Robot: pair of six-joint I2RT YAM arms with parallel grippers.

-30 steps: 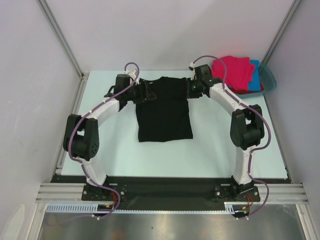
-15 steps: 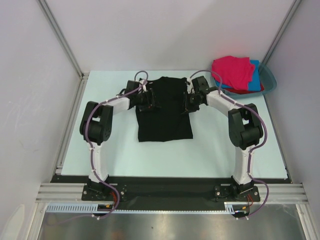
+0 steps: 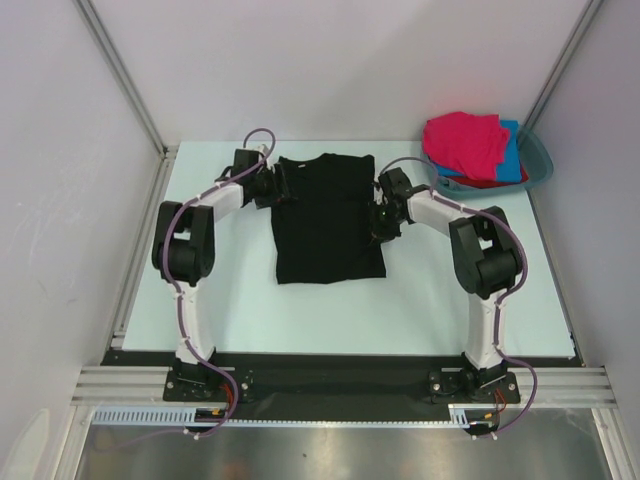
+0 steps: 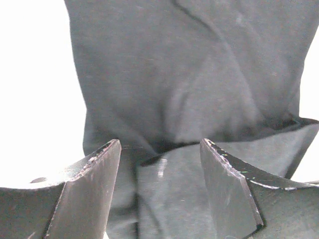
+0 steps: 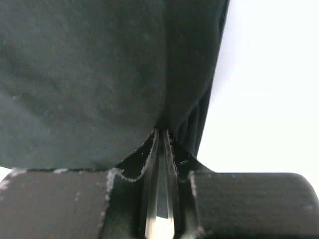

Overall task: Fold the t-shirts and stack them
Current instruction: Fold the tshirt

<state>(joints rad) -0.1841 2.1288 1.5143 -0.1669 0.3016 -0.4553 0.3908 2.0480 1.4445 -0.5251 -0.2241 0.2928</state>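
The black t-shirt [image 3: 328,220] lies flat in the middle of the table as a narrow rectangle, its sleeves turned in. My left gripper [image 3: 275,188] is at its upper left edge, open, with a fold of black cloth [image 4: 189,74] lying between and beyond the fingertips [image 4: 107,149]. My right gripper [image 3: 380,225] is at the shirt's right edge. In the right wrist view it [image 5: 161,132] is shut, pinching the black cloth [image 5: 84,74] at its side. The magenta-pink shirt [image 3: 465,140] and the blue shirt [image 3: 512,150] lie piled in the basin.
The teal basin [image 3: 540,162] stands at the back right corner of the pale table [image 3: 230,290]. White walls with metal posts close in the left, back and right sides. The arm bases are at the near edge.
Both grippers came down to the shirt with its sleeves already turned in. The left then drew back to the upper left edge and stayed open. The right slid down the right edge. The shirt looks as wide as before.
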